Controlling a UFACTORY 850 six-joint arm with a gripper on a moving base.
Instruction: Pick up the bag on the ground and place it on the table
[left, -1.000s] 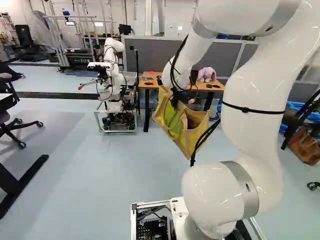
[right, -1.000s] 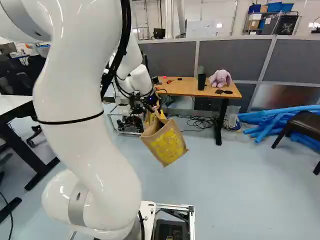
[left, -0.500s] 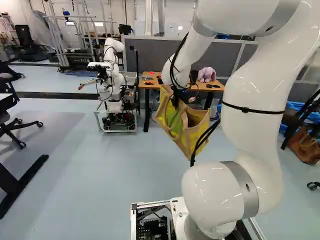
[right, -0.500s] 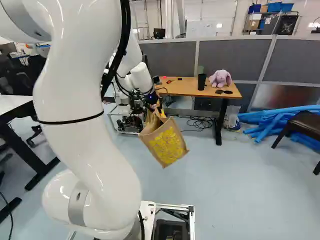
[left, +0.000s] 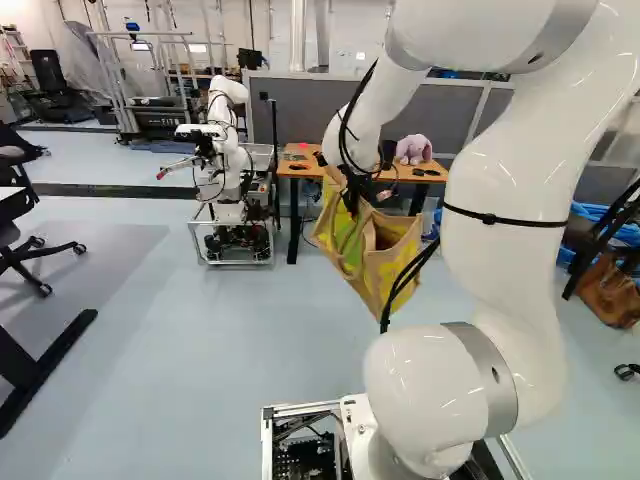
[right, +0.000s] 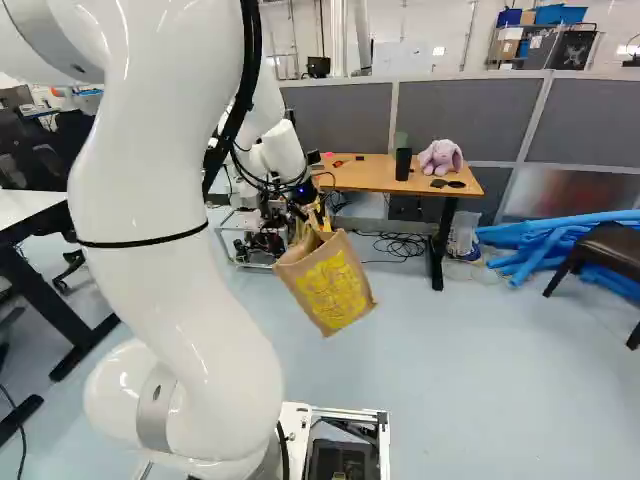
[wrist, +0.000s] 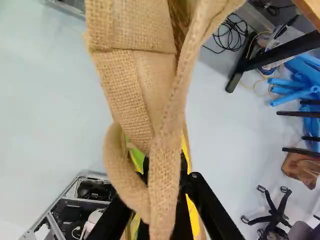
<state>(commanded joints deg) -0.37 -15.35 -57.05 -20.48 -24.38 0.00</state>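
In the right base view my gripper (right: 314, 212) holds the tan bag (right: 335, 288) with its yellow print in the air, tilted, in front of the wooden table (right: 372, 176). The left base view shows the bag (left: 390, 262) hanging open-topped beside the arm, clear of the floor. Seen from the wrist, the gripper (wrist: 166, 192) is shut on the bag's handle (wrist: 165, 165); the woven strap covers most of the fingertips. The bag's cloth (wrist: 125, 90) stretches ahead of the fingers.
A purple plush toy (right: 441, 157), a black cup (right: 403, 164) and dark glasses stand or lie on the table. Left of it is another robot (left: 228, 150). Blue tubes (right: 540, 235) and a dark chair (right: 610, 245) are at the right of the right base view.
The wrist has shifted slightly upward with the bag in the grip, and the bag has swung and turned a little. The base has not moved.
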